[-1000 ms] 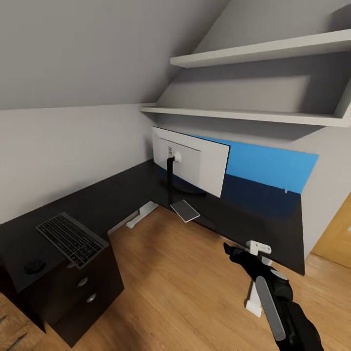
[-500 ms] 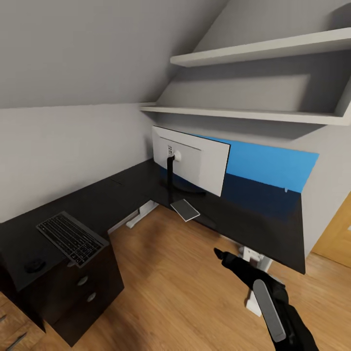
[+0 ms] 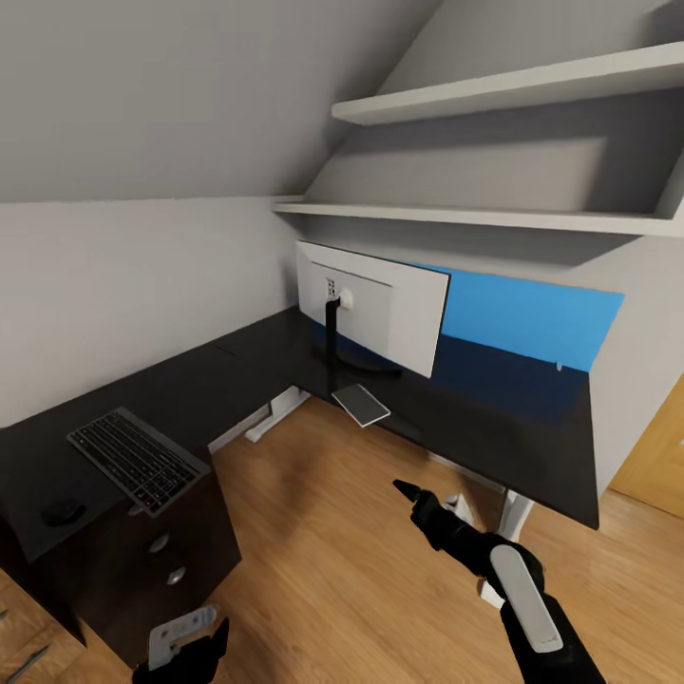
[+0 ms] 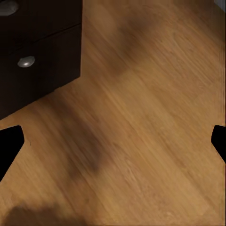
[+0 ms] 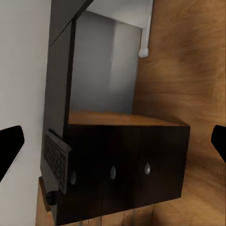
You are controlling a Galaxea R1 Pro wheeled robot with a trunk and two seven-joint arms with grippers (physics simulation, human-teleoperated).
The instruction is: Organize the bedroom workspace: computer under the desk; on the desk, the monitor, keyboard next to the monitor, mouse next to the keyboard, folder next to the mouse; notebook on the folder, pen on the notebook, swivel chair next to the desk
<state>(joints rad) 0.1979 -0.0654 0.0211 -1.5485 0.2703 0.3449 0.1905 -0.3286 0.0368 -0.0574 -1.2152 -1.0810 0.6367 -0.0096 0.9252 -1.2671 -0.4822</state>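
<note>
The L-shaped glossy black counter (image 3: 237,370) runs along the grey wall and turns under 2 white wall shelves (image 3: 494,223). On its far wing the monitor (image 3: 380,309) stands upright on its slim black stand arm, pale back facing the head camera. A bright blue flat panel (image 3: 532,318) sits behind it against the wall; whether this is the folder cannot be told. A small grey flat slab (image 3: 361,406) lies at the counter's inner edge just below the monitor's foot.

On the near wing, above the black drawer unit (image 3: 157,560) with its round silver knobs, the keyboard (image 3: 133,458) lies flat, its near end reaching the counter's edge. The mouse (image 3: 63,511) rests on the counter near the keyboard, apart from it, toward the near end.

The right gripper (image 3: 408,492) hangs over the wood floor (image 3: 313,560) in front of the counter, holding nothing; in the right wrist view its 2 dark fingertips (image 5: 9,146) stand spread far apart, with the drawer unit and keyboard (image 5: 55,160) seen between them. The left gripper (image 3: 195,651) shows low in the head view beside the drawer unit; in the left wrist view its fingertips (image 4: 8,148) are likewise spread wide and empty above bare floor, a silver drawer knob (image 4: 26,61) nearby.
</note>
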